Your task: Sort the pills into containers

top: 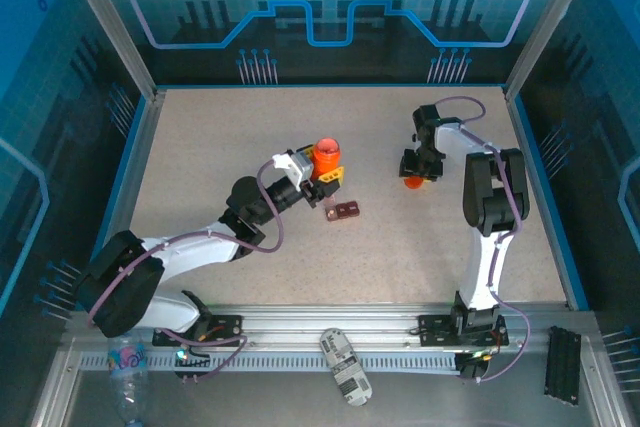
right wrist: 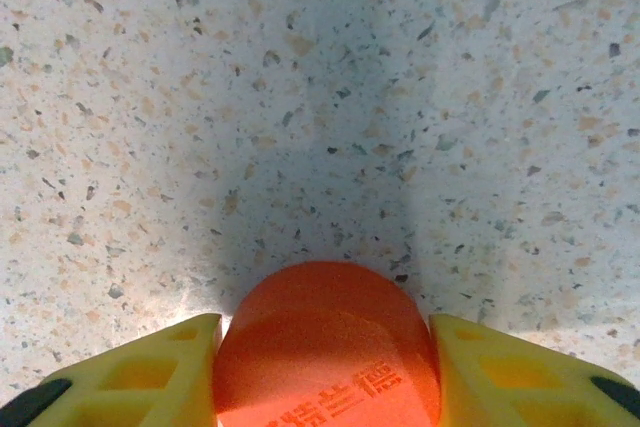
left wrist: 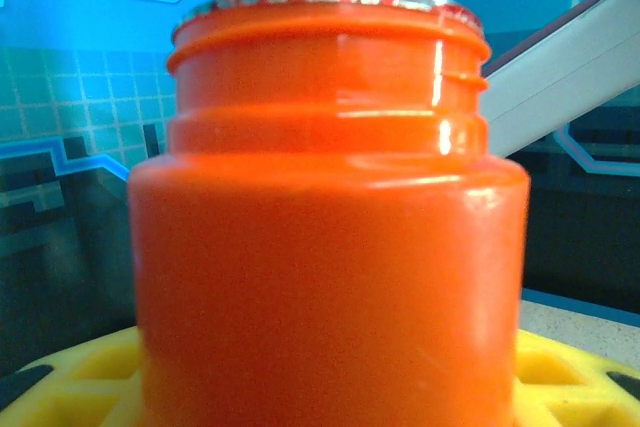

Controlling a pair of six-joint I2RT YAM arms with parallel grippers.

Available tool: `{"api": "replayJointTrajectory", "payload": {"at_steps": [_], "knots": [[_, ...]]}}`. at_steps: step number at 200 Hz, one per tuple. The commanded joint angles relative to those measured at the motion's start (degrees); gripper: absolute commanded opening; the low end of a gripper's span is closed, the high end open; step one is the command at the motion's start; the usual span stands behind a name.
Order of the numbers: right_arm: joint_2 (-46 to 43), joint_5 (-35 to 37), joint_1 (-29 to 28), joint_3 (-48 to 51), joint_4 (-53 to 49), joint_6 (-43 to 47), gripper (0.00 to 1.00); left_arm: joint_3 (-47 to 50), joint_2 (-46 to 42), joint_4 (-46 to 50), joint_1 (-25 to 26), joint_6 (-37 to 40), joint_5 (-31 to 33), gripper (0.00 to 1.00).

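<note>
Container box (top: 342, 211): small dark red-brown rectangle, flat on the bench (top: 220, 137) about mid-field, long side roughly left-right and slightly skewed. Nothing touches it, and the wells are too small to read from the top view. Just behind it and a little left is the left claw (top: 326, 171), clamped on the orange bottle (top: 327, 153), which is upright with its mouth up. In the left wrist view the bottle's body sits between the yellow fingers (left wrist: 70, 387). Its threaded neck is bare, its mouth open, with a ragged silver-red foil ring on the rim. Bottle and box are near each other but apart. The right claw (top: 418, 171) is well to the right of the box, pointing down at the bench, set around the orange cap (top: 414, 183). In the right wrist view the cap (right wrist: 325, 347) rests on the speckled surface with a yellow finger (right wrist: 140, 372) against each side and no gap showing, so it is a narrow grip on the cap. There are raised characters on the cap's near face. Cap and bottle are well apart. On the front rail, off the work area: a clear plastic drink bottle (top: 128, 372) by the left arm's base, a crumpled printed packet (top: 345, 365) mid-rail, and a black strip (top: 563, 362) at far right. Blue printed panels (top: 330, 7) wall the back and sides.
</note>
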State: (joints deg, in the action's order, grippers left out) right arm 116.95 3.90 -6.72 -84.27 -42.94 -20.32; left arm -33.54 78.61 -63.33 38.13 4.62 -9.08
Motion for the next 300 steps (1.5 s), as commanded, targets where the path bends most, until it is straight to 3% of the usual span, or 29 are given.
{"api": "replayJointTrajectory", "payload": {"at_steps": [1,71,119,201,300], "knots": [[-4.92,-0.95,-0.98,1.64,-0.67,-0.5,0.43,0.82,0.53,-3.07,-0.16,0.13,-0.05,0.0],[-20.9,-4.75,-10.63,-2.05,-5.67,0.63,0.43,6.12,7.48,-12.07,-0.28,0.98,-0.2,0.0],[-27.92,-13.85,-12.01,-9.71,-11.91,2.67,0.43,8.35,12.73,-16.83,-1.51,-2.19,-6.59,0.0],[-21.68,-25.08,-16.17,-23.4,-25.02,13.89,0.43,5.97,17.51,-16.64,-6.18,-8.71,-19.19,0.0],[-17.31,-24.51,-23.02,-28.0,-29.17,18.69,0.43,2.16,15.34,-3.49,-7.72,-6.06,-26.6,0.0]]}}
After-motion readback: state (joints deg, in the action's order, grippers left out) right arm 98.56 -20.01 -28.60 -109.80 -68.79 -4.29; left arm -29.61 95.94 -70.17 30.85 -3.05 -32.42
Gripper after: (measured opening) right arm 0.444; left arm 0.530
